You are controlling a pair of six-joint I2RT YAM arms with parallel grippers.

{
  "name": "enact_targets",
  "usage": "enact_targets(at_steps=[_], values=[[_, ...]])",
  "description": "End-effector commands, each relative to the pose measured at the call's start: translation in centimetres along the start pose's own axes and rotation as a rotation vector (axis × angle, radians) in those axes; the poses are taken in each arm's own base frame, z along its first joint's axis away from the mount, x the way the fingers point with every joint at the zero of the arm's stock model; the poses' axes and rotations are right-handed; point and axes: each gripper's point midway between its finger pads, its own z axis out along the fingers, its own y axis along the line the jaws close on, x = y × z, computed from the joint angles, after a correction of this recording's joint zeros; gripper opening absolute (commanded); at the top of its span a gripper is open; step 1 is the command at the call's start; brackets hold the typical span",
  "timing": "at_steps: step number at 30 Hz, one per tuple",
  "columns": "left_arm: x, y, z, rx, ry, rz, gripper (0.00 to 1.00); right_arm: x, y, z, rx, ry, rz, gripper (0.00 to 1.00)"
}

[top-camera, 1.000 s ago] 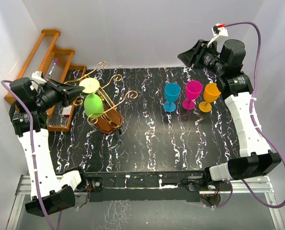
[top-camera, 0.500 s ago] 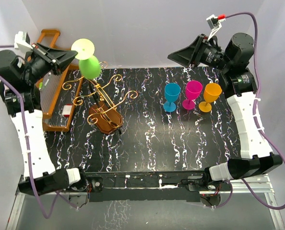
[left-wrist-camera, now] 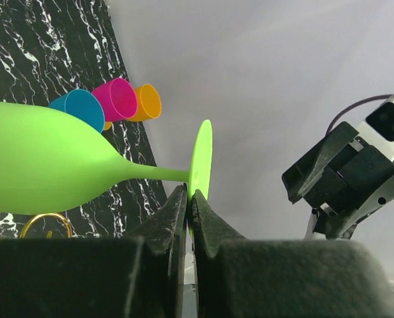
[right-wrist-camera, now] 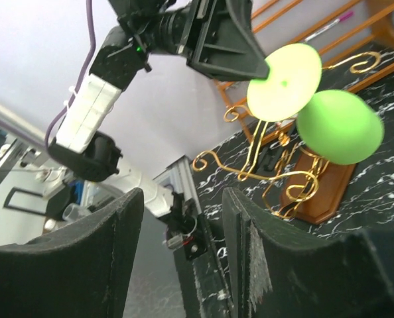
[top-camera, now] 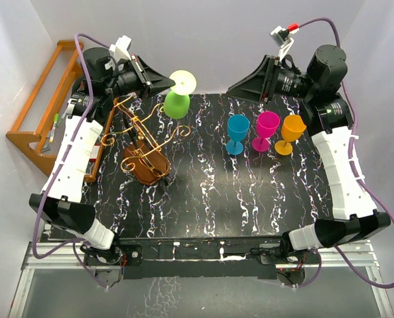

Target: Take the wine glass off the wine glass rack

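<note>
Pinching the wine glass by its foot rim, the left gripper clamps tight — likely light, stiff, slippery.

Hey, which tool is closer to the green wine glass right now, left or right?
Left. The left tool grips the green wine glass by its foot; the right tool hangs open, apart from it, on its right side.

A blue goblet, a pink goblet and an orange goblet are set upright in a close row on the far right of the black marbled counter. A wooden stepped shelf is placed at the far left, with a green marker laid on it.
</note>
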Motion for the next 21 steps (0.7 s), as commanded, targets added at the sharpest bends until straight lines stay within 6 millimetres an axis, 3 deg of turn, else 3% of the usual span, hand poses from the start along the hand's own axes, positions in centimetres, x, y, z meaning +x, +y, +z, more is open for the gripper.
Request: enact_targets(at_steps=[1, 9, 13, 21], values=[[0.7, -4.9, -1.0, 0.115, -0.006, 0.161, 0.0, 1.9, 2.1, -0.1, -0.095, 0.08, 0.022, 0.54], [4.5, -7.4, 1.2, 0.206, 0.138, 0.216, 0.0, 4.3, -0.2, 0.9, -0.07, 0.157, 0.112, 0.52], [6.3, -8.0, 2.1, 0.22, 0.195, 0.242, 0.0, 4.2, 0.0, 1.3, -0.083, 0.167, 0.104, 0.52], [7.6, -9.1, 2.2, 0.266, 0.238, 0.255, 0.0, 4.2, -0.9, 1.6, -0.064, 0.169, 0.111, 0.51]])
